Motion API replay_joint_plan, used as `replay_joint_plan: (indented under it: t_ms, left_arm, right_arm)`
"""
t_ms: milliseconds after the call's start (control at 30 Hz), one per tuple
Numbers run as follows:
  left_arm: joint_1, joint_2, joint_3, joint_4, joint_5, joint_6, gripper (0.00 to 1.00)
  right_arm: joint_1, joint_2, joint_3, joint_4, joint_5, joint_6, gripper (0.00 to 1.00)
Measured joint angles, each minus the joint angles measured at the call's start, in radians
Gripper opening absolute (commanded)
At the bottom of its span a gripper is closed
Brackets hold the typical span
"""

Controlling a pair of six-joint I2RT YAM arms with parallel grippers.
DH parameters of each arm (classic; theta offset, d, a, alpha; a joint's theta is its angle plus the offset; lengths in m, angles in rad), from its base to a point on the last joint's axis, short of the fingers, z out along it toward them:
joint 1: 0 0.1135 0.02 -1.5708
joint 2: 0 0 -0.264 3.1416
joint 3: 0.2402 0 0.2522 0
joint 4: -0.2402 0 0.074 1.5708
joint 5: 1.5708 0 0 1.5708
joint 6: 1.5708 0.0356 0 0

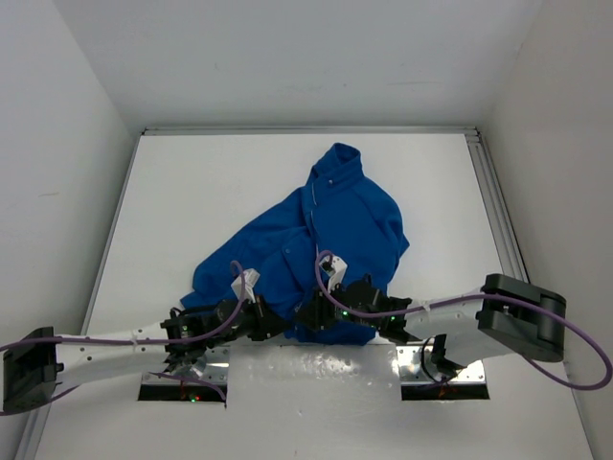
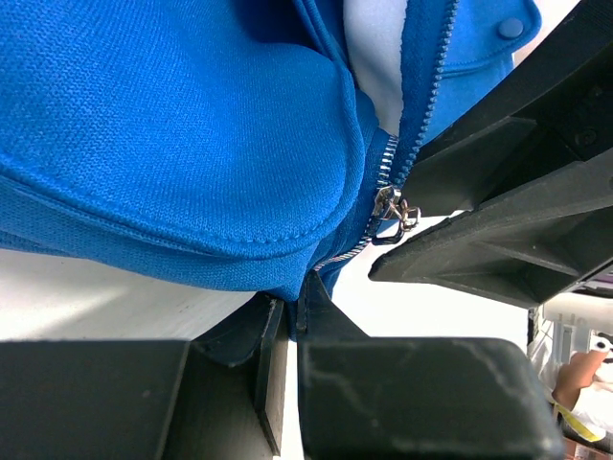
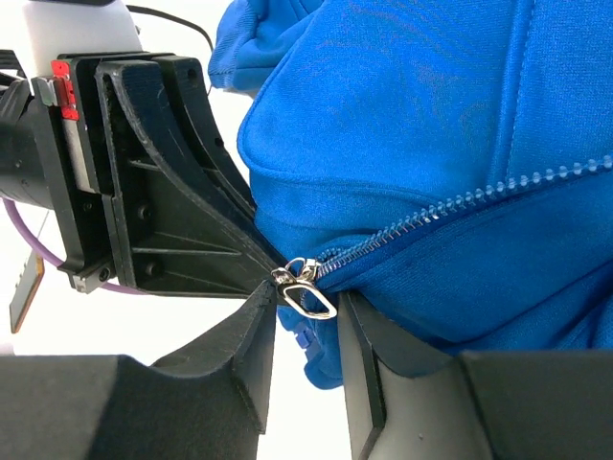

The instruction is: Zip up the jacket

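Top view: the jacket (image 1: 354, 220) lies crumpled mid-table (image 1: 192, 182), collar (image 1: 337, 161) away from the arms; left gripper (image 1: 271, 322) and right gripper (image 1: 308, 316) meet at its near edge.

Left wrist view: the left gripper is pinched closed on the hem (image 2: 239, 264) just below the slider (image 2: 388, 203); the teeth (image 2: 433, 86) above part around white.

Right wrist view: the right gripper's jaws stand narrow about the slider's pull; we cannot tell whether they bite.

Judgement: the step is seizing the pull at the base; next, confirm the hold, then draw toward the collar while the left anchors.
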Motion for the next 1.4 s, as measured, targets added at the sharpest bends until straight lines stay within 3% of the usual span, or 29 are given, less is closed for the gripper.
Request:
replay_joint_plan:
  t_ms: [300,533,767,933,1200,1400]
  left_arm:
    - [0.0,-0.006,0.0,-0.002,0.0,0.0,0.0]
    - [0.0,-0.006,0.0,-0.005,0.0,0.0,0.0]
    - [0.0,-0.006,0.0,-0.005,0.0,0.0,0.0]
    - [0.0,-0.006,0.0,-0.005,0.0,0.0,0.0]
    - [0.0,-0.006,0.0,-0.005,0.005,0.0,0.0]
    - [0.0,-0.006,0.0,0.003,0.014,-0.003,0.0]
  right_arm:
    - [0.0,-0.069,-0.028,-0.001,-0.001,0.0,0.31]
    - [0.0,-0.069,-0.028,-0.002,-0.001,0.001,0.24]
    - [0.0,-0.062,-0.028,-0.001,-0.001,0.005,0.28]
    - [0.0,-0.034,-0.028,-0.001,-0.006,0.011,0.22]
    - [0.001,-0.012,-0.027,-0.001,-0.026,0.025,0.22]
    - [0.001,-0.012,-0.027,0.002,-0.026,0.035,0.04]
